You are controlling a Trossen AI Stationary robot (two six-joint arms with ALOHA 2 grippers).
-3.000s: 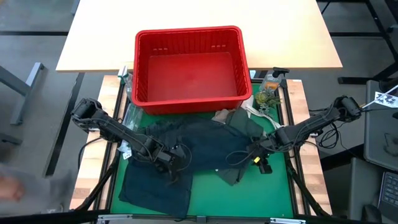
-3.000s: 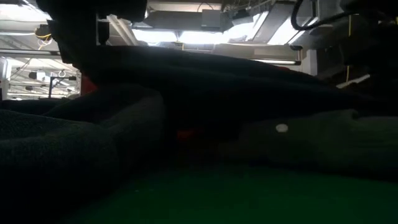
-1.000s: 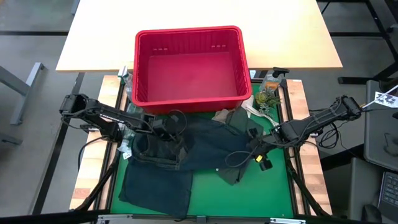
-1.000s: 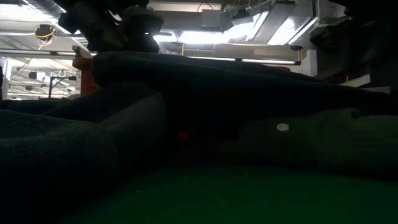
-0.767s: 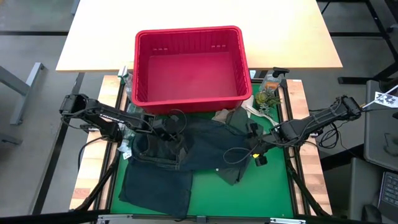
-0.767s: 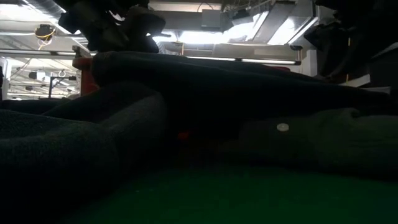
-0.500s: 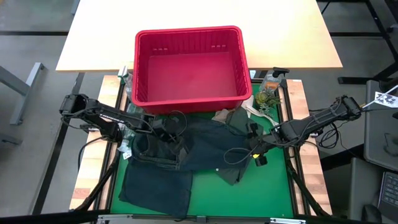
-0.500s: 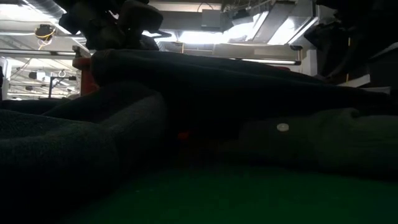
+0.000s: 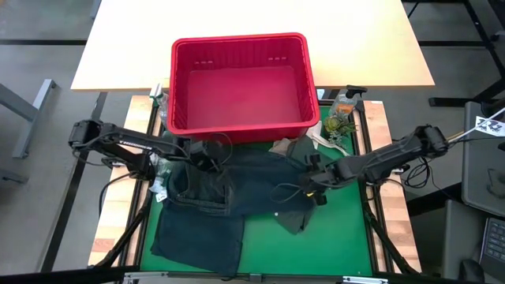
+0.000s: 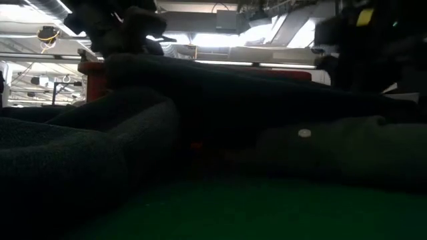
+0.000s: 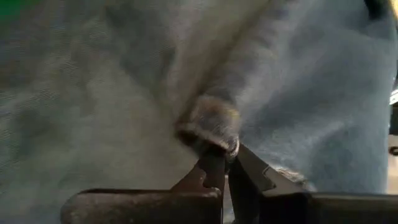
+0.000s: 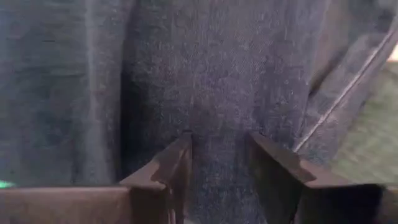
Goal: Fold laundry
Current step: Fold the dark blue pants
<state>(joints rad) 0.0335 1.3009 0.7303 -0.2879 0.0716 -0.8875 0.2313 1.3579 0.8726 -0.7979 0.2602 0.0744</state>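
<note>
Dark blue denim jeans [image 9: 237,189] lie spread over the green mat in front of the red basket, partly doubled over at the left. An olive-green buttoned shirt [image 9: 306,158] lies against their right side; its white button [image 10: 304,134] shows in the low view. My left gripper [image 9: 207,162] is at the jeans' far left part, close to the basket, and is shut on denim. My right gripper [image 9: 310,185] is open and low over the jeans' right part, with denim [image 12: 217,74] filling its wrist view beyond the spread fingers [image 12: 180,155]. My left gripper pinches a thick rolled fold of the denim [image 11: 208,127] between its two fingers, at their free ends. In the low view that part of the jeans [image 10: 133,63] is raised above the rest, which lies on the mat. My right gripper: I cannot tell whether its open fingers touch the denim.
The red slatted basket [image 9: 237,39] stands just beyond the jeans, at the mat's far edge. A clear bottle [image 9: 342,106] and small items sit at the far right corner. Bare green mat [image 9: 331,244] shows at the near right. A light wooden table lies behind the basket.
My right gripper has moved toward the table's left and a little toward the far edge, in over the jeans' right part. My left gripper has shifted slightly left with the held denim, keeping its hold.
</note>
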